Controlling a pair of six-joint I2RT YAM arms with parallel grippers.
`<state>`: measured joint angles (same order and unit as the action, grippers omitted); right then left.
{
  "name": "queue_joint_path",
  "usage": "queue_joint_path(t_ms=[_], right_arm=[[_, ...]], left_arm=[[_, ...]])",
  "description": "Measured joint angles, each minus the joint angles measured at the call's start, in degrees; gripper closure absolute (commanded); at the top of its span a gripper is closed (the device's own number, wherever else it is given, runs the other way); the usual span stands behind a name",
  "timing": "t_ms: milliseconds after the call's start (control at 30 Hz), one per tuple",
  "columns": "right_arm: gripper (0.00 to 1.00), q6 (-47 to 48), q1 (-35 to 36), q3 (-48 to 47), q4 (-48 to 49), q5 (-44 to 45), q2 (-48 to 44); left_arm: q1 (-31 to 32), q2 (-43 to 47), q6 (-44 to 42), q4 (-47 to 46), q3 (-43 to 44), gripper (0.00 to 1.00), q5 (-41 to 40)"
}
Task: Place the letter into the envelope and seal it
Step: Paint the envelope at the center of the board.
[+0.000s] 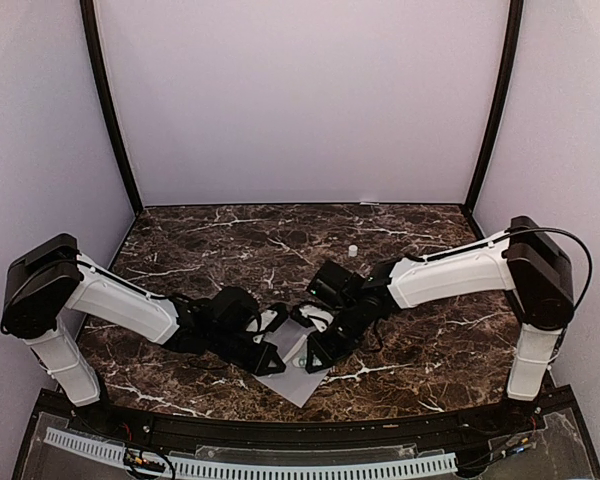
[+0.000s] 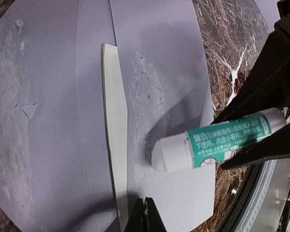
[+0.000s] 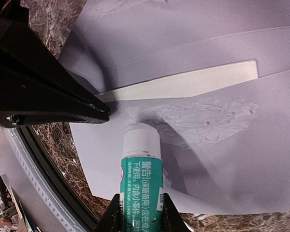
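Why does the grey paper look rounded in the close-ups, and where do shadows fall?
Left wrist: wide-lens distortion bows the envelope; the glue stick throws a soft shadow on it. Right wrist: same bowing, shadow beside the stick. Top external: even, soft light.

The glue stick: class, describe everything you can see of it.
The glue stick is a small tube that looks like plastic, with a rounded white end and a teal label printed in white characters. The right gripper clamps it around the label. It is tilted down so its white end meets the grey envelope, beside rough smeared patches and just below the letter, which shows as a cream strip.
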<state>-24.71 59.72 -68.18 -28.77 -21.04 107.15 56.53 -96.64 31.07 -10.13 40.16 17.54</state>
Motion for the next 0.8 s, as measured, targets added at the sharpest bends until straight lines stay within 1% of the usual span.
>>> queue_joint_path(t_ms=[133, 367, 800], right_arm=[[1.0, -0.59, 1.03, 0.0, -0.28, -0.39, 0.0], [1.0, -0.83, 0.07, 0.17, -0.26, 0.0, 0.0], [1.0, 2.54, -7.63, 3.02, 1.79, 0.79, -1.31]], left_arm=[[0.0, 0.0, 0.02, 0.0, 0.0, 1.0, 0.02], [0.0, 0.0, 0.0, -0.02, 0.0, 1.0, 0.0], [0.0, -0.02, 0.0, -0.09, 0.0, 1.0, -0.02]])
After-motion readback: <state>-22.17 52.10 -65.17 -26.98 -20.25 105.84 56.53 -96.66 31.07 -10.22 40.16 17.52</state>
